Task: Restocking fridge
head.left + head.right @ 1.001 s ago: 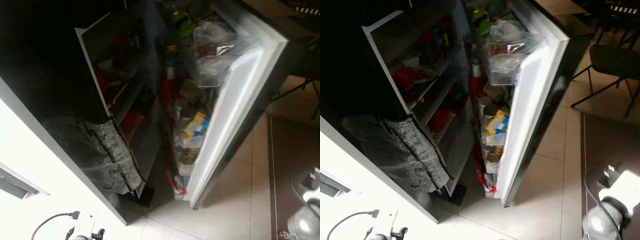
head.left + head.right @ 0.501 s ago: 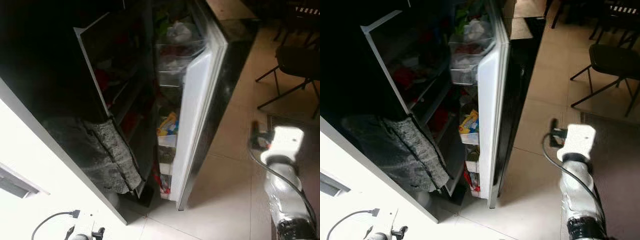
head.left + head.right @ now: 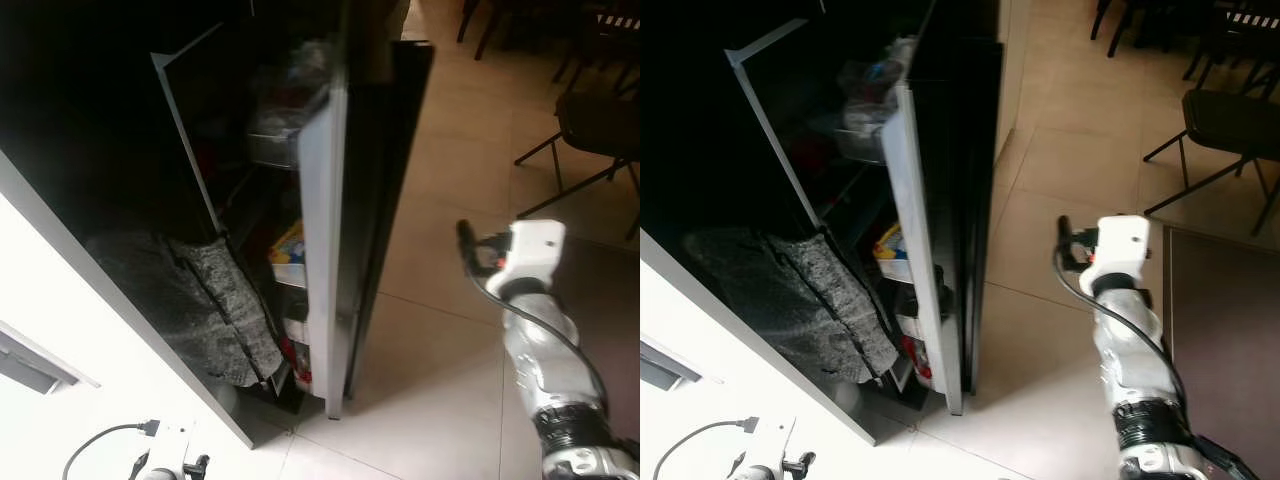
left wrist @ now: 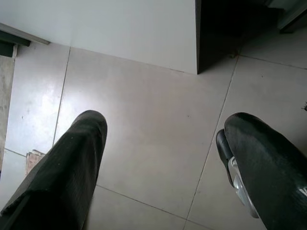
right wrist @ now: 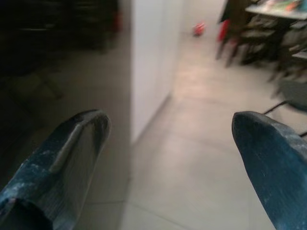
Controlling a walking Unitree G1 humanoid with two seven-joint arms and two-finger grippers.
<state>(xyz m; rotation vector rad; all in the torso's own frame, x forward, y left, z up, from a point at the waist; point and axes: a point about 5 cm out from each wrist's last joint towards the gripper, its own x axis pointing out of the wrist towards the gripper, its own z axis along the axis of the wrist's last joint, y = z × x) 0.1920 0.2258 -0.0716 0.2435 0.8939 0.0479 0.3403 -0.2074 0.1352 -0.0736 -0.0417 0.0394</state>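
The fridge door [image 3: 335,230] stands nearly edge-on, partly open, its shelves [image 3: 895,265] crowded with packages, while the right claw [image 5: 168,158] hangs empty with fingers spread, near the door's dark outer face, and the left claw [image 4: 163,148] gapes over floor tiles [image 4: 144,120].

Legible text: none. Yellow carton [image 3: 288,243] in fridge door [image 3: 322,230] shelf: print noted, too small and blurred to be read. Other packs in door shelves: labels not made out. No brand, number or sign made out on fridge door's dark outer face, or on white arm casing [image 3: 1118,243].
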